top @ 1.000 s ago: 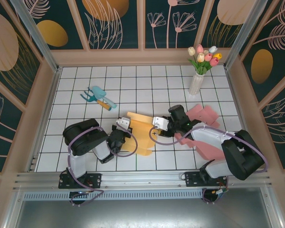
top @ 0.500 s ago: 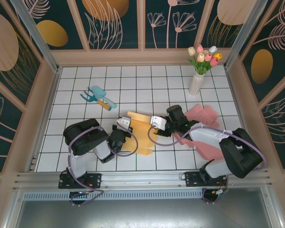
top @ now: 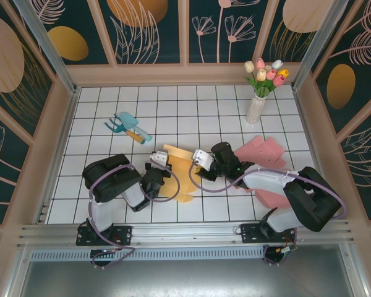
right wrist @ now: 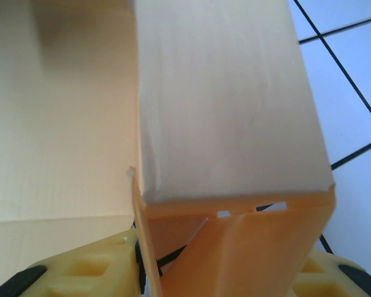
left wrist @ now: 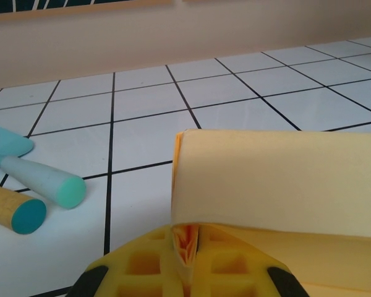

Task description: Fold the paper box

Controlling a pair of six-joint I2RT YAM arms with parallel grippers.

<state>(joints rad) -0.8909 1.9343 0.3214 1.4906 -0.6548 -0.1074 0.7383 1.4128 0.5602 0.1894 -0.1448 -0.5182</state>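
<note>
**Raising one wall of the yellow paper box**

At the left, the toy garden tools (top: 127,127) are lying well apart from the work and are not disturbing it. The left gripper (left wrist: 185,263) is pinching the left edge of the paper box (top: 180,179). Its jaws are closed fully, with only the thin sheet between the yellow pads (left wrist: 142,266). The box is lying on the tiled table (top: 204,105) between the two arms, partly flat, with one flap (left wrist: 272,179) curling up over the sheet.

The right gripper (right wrist: 201,275) is reaching in from the right side. Its jaws are standing partly apart on both sides of a raised wall (right wrist: 229,124) of the box. Whether the pads are already pressing this wall, the pictures are not telling.

The step in hand is probably the folding of this wall along its crease. For doing it well, the left gripper should be acting only as a firm anchor and not pulling. The right gripper should be taking the wall close to the crease and turning it around that line, not dragging it sideways. Otherwise the thin paper is likely to buckle or to tear at the left pinch.

The pink sheets (top: 266,150) are lying under the right forearm, so a wide sweep could be moving them. The vase of tulips (top: 258,105) is standing well behind.
</note>
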